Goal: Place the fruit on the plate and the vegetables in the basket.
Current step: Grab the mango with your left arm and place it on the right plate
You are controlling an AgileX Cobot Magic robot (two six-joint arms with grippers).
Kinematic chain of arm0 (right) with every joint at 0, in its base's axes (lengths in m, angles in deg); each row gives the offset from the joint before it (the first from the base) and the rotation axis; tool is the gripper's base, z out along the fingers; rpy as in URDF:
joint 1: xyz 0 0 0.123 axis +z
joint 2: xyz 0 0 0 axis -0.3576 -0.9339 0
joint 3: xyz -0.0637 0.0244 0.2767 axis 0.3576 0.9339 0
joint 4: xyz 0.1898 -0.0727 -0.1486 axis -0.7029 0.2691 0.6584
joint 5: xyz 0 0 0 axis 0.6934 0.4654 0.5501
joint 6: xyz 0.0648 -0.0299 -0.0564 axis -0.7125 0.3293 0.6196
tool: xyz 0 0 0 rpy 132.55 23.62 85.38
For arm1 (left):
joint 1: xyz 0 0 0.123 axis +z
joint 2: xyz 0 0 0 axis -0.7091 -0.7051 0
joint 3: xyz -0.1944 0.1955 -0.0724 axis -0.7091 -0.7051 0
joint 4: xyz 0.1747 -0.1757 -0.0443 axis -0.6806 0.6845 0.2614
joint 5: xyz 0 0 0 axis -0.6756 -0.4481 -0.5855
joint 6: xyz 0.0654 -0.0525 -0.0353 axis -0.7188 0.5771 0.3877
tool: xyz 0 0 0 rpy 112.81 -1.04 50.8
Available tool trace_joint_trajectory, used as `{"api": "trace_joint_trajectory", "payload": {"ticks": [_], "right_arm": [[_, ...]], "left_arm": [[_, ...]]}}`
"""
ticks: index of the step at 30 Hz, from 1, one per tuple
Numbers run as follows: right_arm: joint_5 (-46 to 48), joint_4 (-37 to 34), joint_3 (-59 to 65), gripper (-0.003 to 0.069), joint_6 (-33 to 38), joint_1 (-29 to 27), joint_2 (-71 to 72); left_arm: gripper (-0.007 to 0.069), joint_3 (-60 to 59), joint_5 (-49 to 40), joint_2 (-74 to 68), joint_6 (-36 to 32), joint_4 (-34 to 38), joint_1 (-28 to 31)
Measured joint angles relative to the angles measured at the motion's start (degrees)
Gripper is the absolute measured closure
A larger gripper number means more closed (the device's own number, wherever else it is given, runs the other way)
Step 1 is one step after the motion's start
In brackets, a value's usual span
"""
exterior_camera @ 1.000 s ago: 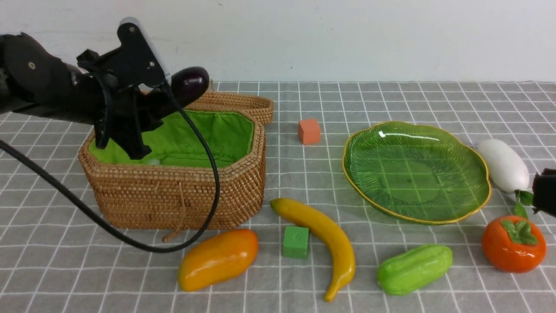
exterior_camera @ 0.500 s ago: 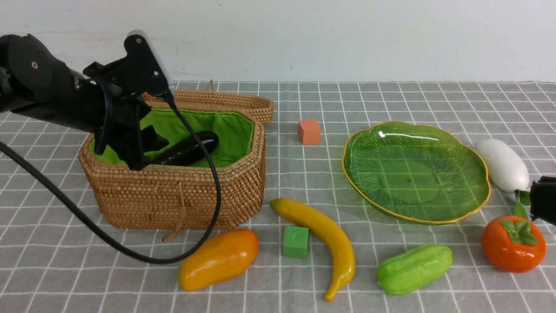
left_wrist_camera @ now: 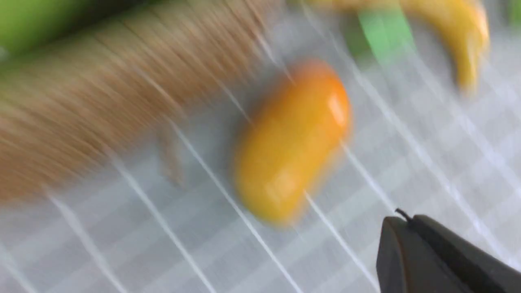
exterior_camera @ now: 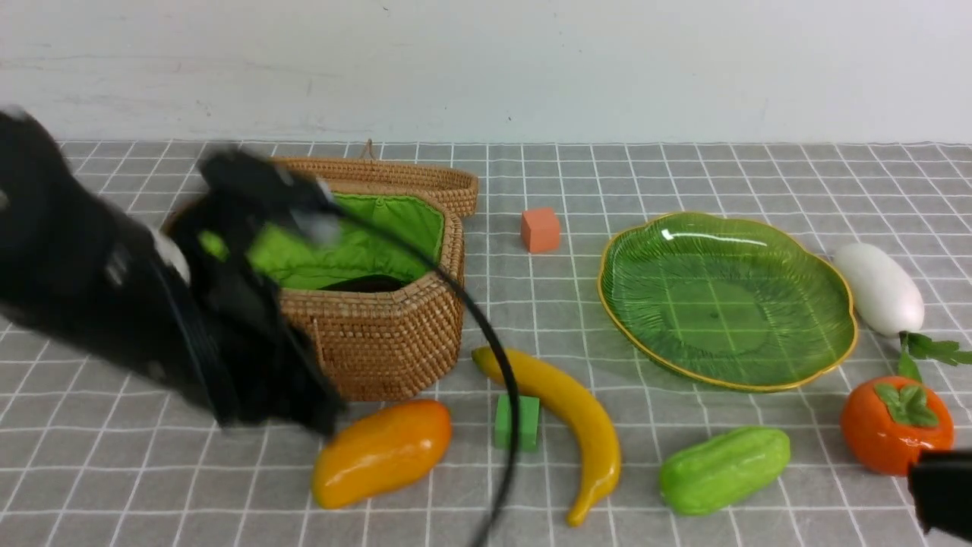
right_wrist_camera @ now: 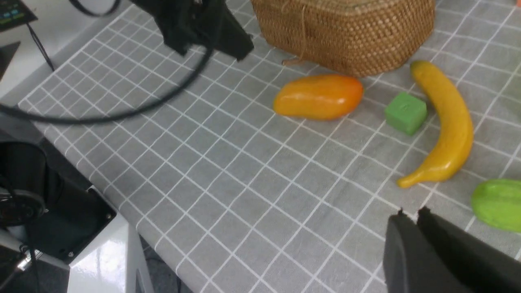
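Front view: eggplant point(exterior_camera: 370, 284) lies in the basket point(exterior_camera: 380, 342) where veggies go, and the left claw point(left_wrist_camera: 401, 224), pressed together and empty, hangs beside the mango point(exterior_camera: 382, 453), probably next up.

From the near side, we look forward and slightly down over the checked cloth point(exterior_camera: 683, 486), basket point(exterior_camera: 380, 342) at left, plate point(exterior_camera: 729, 304) at right, wall point(exterior_camera: 531, 68) behind. Our left wrist camera hangs close above the mango point(left_wrist_camera: 291, 138), its picture blurred; the right wrist camera views it from farther off and above. All three take in mango, banana point(exterior_camera: 566, 410) and basket.
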Motion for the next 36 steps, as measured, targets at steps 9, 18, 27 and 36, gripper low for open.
{"api": "trace_joint_trajectory", "payload": {"ticks": [9, 18, 27, 36], "right_arm": [[0.28, 0.0, 0.0, 0.0615, 0.07, 0.0, 0.0], [0.46, -1.55, 0.0, 0.0609, 0.07, 0.0, 0.0], [0.5, -1.69, 0.0, 0.0609, 0.07, 0.0, 0.0], [-0.33, -0.6, 0.0, 0.0608, -3.03, 0.0, 0.11]], "left_arm": [[0.0207, -1.74, 8.71, -9.87, 7.54, -15.51, -7.75], [-0.0036, -1.74, 18.87, -19.72, 20.52, -30.97, -7.75], [0.0122, -1.69, 19.68, -24.92, 22.66, -33.06, -7.75], [0.012, -0.29, 13.87, -16.61, 25.13, -27.59, -13.11]]}}
